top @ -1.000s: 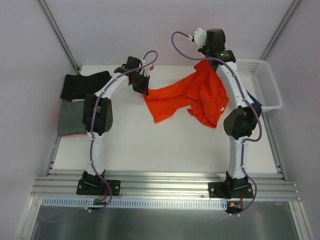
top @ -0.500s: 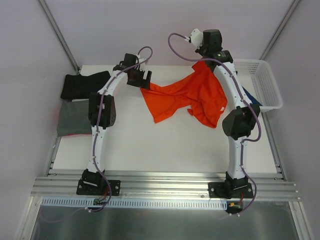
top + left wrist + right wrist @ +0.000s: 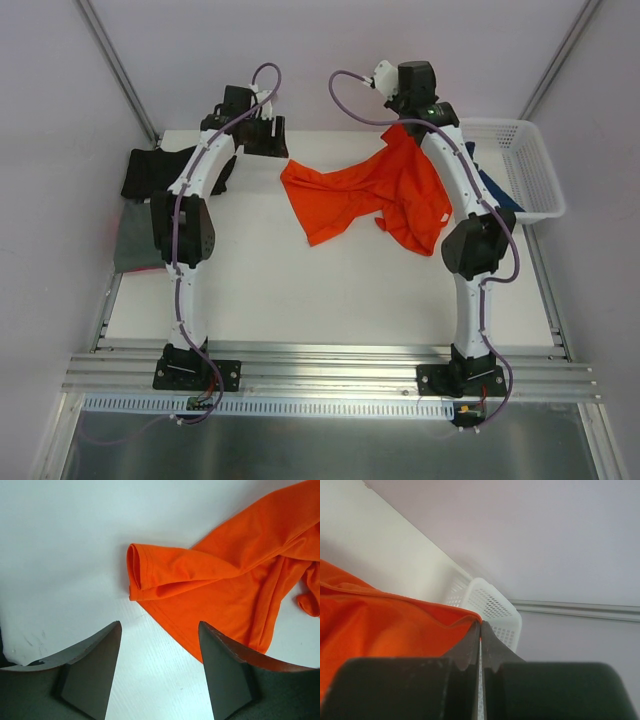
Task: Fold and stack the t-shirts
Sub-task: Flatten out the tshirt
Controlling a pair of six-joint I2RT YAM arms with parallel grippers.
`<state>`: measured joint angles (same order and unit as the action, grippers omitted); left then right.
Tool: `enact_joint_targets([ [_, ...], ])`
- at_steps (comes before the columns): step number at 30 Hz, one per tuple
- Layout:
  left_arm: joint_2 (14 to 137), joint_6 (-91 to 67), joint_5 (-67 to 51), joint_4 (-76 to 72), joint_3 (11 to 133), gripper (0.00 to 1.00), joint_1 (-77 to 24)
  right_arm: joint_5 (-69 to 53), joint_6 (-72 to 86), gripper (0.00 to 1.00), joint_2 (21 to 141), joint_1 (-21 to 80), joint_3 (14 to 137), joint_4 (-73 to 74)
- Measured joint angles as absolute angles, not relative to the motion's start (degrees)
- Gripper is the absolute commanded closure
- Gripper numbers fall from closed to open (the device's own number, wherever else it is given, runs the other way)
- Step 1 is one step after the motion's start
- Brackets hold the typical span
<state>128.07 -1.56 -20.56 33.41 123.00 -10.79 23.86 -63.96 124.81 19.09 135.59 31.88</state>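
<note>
The white table (image 3: 300, 290) spreads below both tools. On it the orange-red t-shirt (image 3: 365, 195) lies crumpled between the two grippers. Most of its cloth rests on the surface below and to the left of the right gripper (image 3: 481, 624), with one corner drawn up off the table to that gripper's tip. The right gripper's fingers are pressed together, and the orange hem is pinched where they meet. From its wrist camera, the cloth hangs away to the left of the fingers.

The white mesh basket (image 3: 530, 150) stands to the right of the right gripper, at the table's far right corner. A dark blue cloth (image 3: 495, 190) shows at the basket's near left corner, partly hidden by the right arm.

The black t-shirt (image 3: 150, 172) lies to the left of the left gripper (image 3: 159, 625), at the table's left edge. The grey t-shirt (image 3: 135, 240) lies just nearer the arm bases, touching the black one.

The left gripper hangs above bare table near the far edge. Its jaws stand apart with nothing between them. The orange shirt's sleeve (image 3: 137, 572), its hem doubled over, lies flat just ahead of the fingertips, clear of both, and the rest of the shirt runs off to their right.
</note>
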Motion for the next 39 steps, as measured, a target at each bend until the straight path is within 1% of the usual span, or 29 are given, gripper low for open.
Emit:
enact_joint_targets([
  [1, 127.9, -1.8, -20.8, 33.2, 123.3, 0.37, -10.6, 23.9, -64.0, 0.99, 124.9, 19.3, 135.6, 31.8],
  [2, 127.9, -2.0, -21.2, 32.9, 123.3, 0.32, -10.5, 23.9, -64.1, 0.99, 125.1, 19.5, 135.6, 31.8],
  [5, 128.7, -2.1, -22.8, 33.0, 123.3, 0.25, -10.4, 23.8, -64.1, 0.99, 125.5, 20.0, 135.6, 31.9],
  [8, 131.0, -2.1, -24.1, 32.9, 123.9, 0.21, -10.4, 23.8, -64.1, 0.99, 125.5, 20.3, 135.6, 31.8],
  [16, 137.3, -2.1, -25.7, 33.4, 124.0, 0.25, -10.5, 23.8, -64.1, 0.99, 125.5, 20.0, 135.6, 31.8],
  [21, 137.7, -2.1, -26.6, 33.3, 124.3, 0.27, -10.5, 23.8, -64.1, 1.0, 125.5, 19.8, 135.6, 31.8],
  [26, 137.7, -2.2, -27.0, 33.1, 125.2, 0.3, -10.5, 23.9, -64.1, 0.99, 125.5, 19.7, 135.6, 31.8],
  [33, 137.8, -2.5, -28.3, 32.0, 125.8, 0.31, -10.9, 23.8, -64.1, 0.99, 125.5, 19.7, 135.5, 31.8],
  [39, 140.2, -2.6, -28.5, 30.8, 128.2, 0.33, -11.4, 23.9, -64.1, 0.99, 125.5, 19.7, 135.1, 31.8],
])
